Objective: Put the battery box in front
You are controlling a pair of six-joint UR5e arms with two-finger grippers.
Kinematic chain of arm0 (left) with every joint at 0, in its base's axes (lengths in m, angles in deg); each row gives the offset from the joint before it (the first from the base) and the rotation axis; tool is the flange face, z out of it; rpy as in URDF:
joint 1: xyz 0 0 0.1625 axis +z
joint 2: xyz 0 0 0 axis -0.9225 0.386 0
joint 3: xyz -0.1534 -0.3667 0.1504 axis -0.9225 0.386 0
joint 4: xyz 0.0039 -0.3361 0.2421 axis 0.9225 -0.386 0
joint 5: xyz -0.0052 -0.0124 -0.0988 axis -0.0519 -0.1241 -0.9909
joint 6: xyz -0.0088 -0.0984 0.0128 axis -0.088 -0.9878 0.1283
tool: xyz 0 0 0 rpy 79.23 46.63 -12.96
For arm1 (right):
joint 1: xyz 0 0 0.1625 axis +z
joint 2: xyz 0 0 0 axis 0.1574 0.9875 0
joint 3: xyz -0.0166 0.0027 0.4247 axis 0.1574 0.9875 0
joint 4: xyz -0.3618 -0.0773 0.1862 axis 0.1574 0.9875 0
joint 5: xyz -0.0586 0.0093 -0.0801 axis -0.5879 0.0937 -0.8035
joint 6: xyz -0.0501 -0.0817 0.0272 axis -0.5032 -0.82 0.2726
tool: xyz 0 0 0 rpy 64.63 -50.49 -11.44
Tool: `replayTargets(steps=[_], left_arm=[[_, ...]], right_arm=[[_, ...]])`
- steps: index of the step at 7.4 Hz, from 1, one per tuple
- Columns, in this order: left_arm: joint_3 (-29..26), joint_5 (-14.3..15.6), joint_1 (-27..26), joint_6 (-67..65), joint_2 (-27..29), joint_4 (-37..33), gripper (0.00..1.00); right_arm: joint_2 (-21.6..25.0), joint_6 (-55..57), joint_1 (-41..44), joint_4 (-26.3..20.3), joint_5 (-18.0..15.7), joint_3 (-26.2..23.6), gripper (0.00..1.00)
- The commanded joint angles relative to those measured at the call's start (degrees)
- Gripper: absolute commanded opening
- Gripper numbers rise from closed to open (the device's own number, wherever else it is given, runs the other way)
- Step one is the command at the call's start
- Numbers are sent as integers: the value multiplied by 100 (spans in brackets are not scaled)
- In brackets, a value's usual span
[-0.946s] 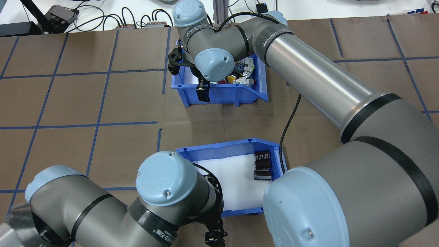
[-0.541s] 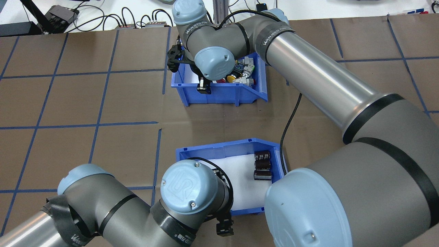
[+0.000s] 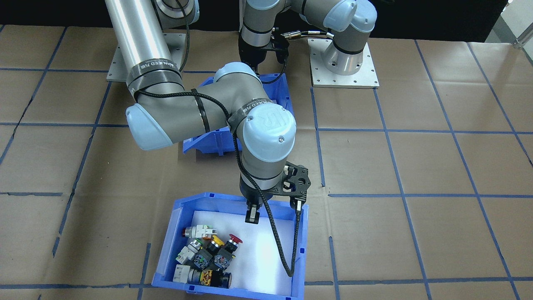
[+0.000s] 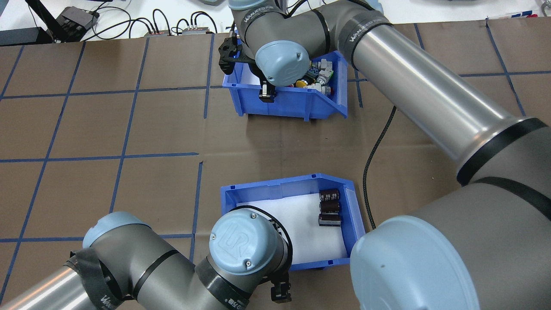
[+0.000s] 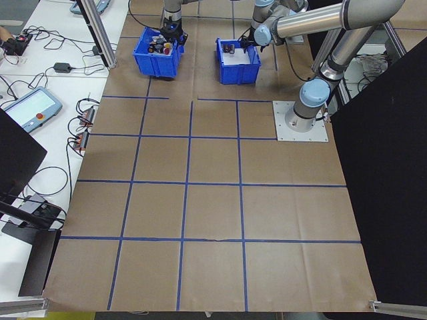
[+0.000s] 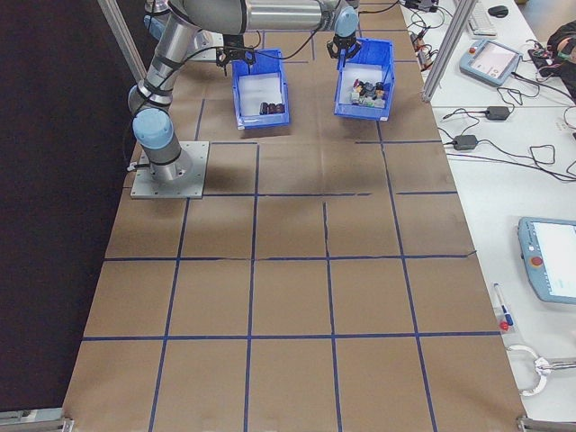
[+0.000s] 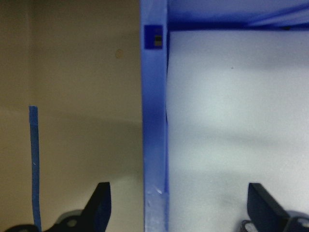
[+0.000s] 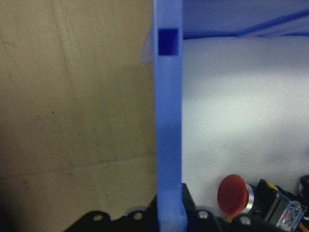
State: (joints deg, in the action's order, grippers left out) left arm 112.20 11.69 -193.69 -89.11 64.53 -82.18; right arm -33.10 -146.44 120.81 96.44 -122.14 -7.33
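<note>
The battery box (image 4: 287, 224), smooth blue plastic with a white foam floor and three dark cylindrical cells (image 4: 329, 207), sits at the desk's robot-side edge. My left tool (image 7: 178, 212) straddles its wall, fingers (image 7: 99, 208) spread, not yet pinching. I'd seat deeper before closing, since that wall is thin and slick. My right tool (image 8: 169, 212) pinches the switch bin's (image 4: 297, 103) wall near the far edge.

battery box (image 4: 282, 187): smooth, slightly glossy blue plastic; floor was matt white foam
cells (image 4: 329, 208): dark, glossy sleeves
switch bin (image 3: 177, 246): same blue plastic as the battery box
table (image 4: 129, 129): matt brown paper, blue tape lines
right arm (image 4: 430, 103): brushed metal tube, matt grey joints
</note>
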Motion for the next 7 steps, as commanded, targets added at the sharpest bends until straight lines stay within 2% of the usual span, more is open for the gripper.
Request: replayTargets(steps=[1, 2, 3, 4, 5, 6, 7], left_arm=[[22, -3, 1, 23, 254, 2, 98], [13, -3, -7, 14, 281, 2, 87], [13, -11, -7, 5, 290, 46, 74], [-13, -20, 1, -4, 290, 107, 54], [-22, -55, -7, -4, 290, 395, 6], [-22, -151, -7, -21, 290, 694, 0], [-22, -204, -7, 31, 290, 671, 0]], right_arm=[[319, -874, -600, -169, -161, -97, 0], [433, -1463, -855, -170, -345, -254, 0], [669, -1973, -1093, -170, -373, -517, 0], [976, -2457, -1460, -144, -356, -876, 0], [1310, -2923, -1864, -74, -294, -1228, 0], [1583, -3362, -2216, -65, -268, -1518, 0], [1803, -3750, -2516, -56, -268, -1739, 0]])
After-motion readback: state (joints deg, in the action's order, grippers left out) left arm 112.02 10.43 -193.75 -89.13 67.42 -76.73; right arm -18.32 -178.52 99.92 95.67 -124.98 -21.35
